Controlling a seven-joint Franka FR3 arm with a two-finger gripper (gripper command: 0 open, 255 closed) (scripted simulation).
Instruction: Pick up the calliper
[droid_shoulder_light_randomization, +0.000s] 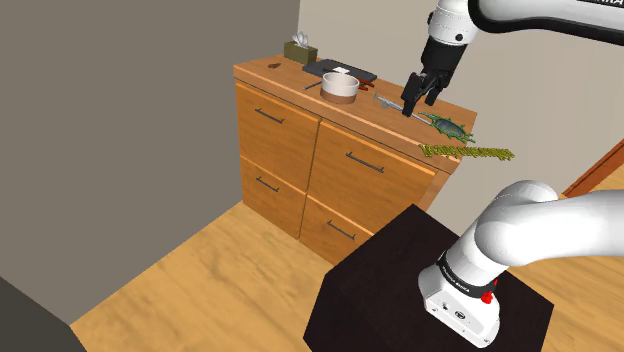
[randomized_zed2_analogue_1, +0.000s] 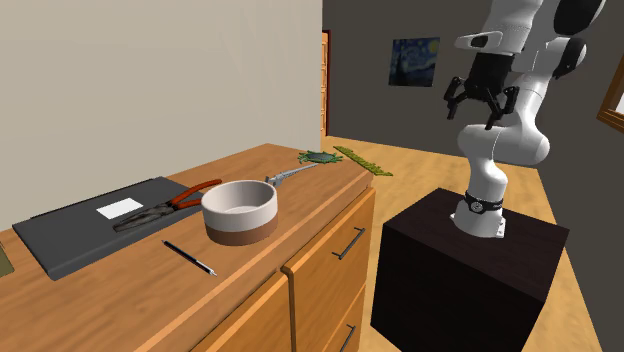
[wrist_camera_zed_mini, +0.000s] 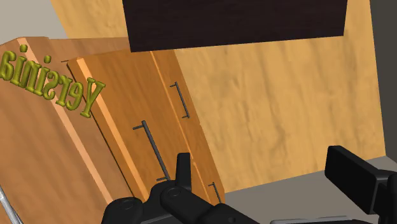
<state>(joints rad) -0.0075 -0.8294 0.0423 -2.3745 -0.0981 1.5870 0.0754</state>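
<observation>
The calliper (droid_shoulder_light_randomization: 392, 103) is a thin grey bar, lying flat on the wooden dresser top (droid_shoulder_light_randomization: 285, 78) near its end. In the second exterior view the calliper (randomized_zed2_analogue_1: 292, 172) lies just beyond the pot. My black gripper (droid_shoulder_light_randomization: 418, 98) hangs open in the air with nothing between its fingers. In the second exterior view the gripper (randomized_zed2_analogue_1: 480, 103) is well above the dresser and off its end, toward the stand. In the wrist view the gripper (wrist_camera_zed_mini: 267, 184) looks down past the dresser's drawer fronts (wrist_camera_zed_mini: 159, 121) to the floor.
A white pot with a brown base (randomized_zed2_analogue_1: 240, 210) stands beside the calliper. Behind it lies a dark tray (randomized_zed2_analogue_1: 70, 235) with red-handled pliers (randomized_zed2_analogue_1: 170, 207); a pen (randomized_zed2_analogue_1: 190, 257) lies in front. Olive raised lettering (droid_shoulder_light_randomization: 465, 152) sits at the dresser's end. The dark stand (droid_shoulder_light_randomization: 400, 270) is close by.
</observation>
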